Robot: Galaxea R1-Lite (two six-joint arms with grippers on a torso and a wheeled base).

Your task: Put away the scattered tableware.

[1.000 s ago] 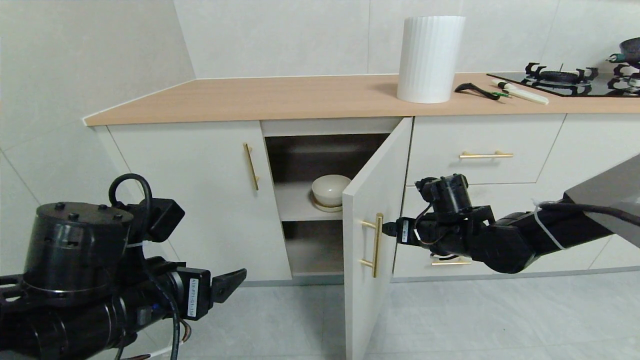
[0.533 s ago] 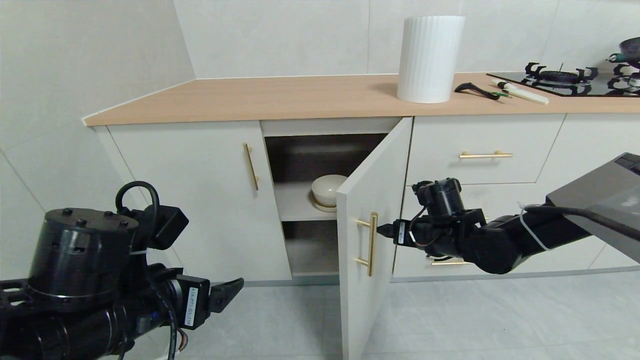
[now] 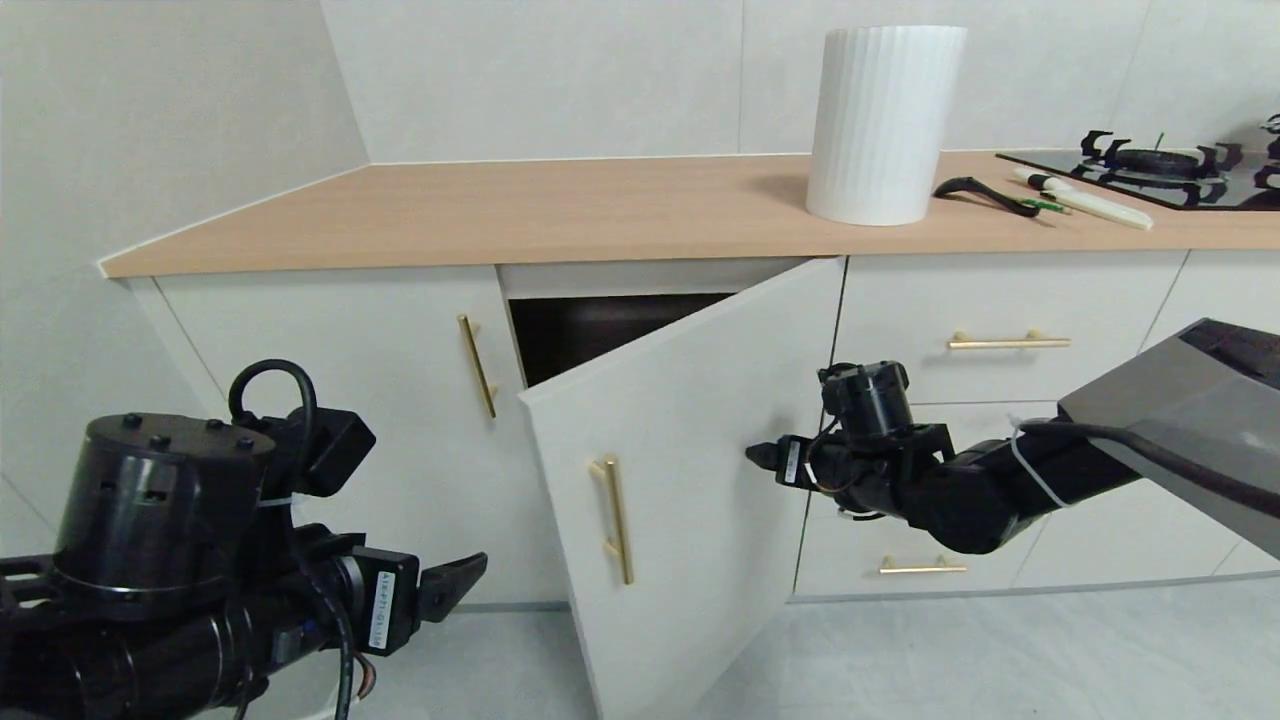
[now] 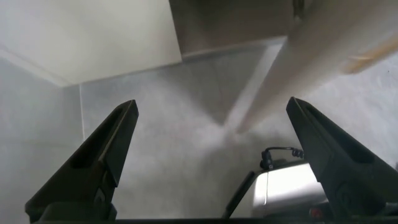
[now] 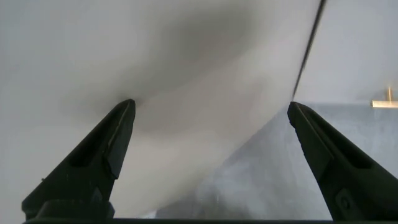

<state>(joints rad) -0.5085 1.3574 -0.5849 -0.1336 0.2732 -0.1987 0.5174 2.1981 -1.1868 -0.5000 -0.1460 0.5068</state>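
at the far left the left gripper (image 4: 211,107) hangs low over the grey floor (image 3: 950,650), its jaws spread wide with nothing between them. beside it stands a closed cabinet door (image 3: 330,420), then the dark cabinet opening (image 3: 590,325) and the swung door (image 3: 690,450), partly ajar, its gold handle (image 3: 612,520) facing outward. the right gripper (image 5: 210,106) sits close against that door's outer face, away from the handle, jaws released and empty; whether a tip touches the panel i cannot tell. on the wooden counter (image 3: 500,210) stands a white ribbed container (image 3: 880,120). the tableware, a bowl on a plate, is inside the cabinet, hidden behind the door; a black utensil (image 3: 980,190) and a pale utensil (image 3: 1095,205) lie on the counter between the container and the hob (image 3: 1160,165).
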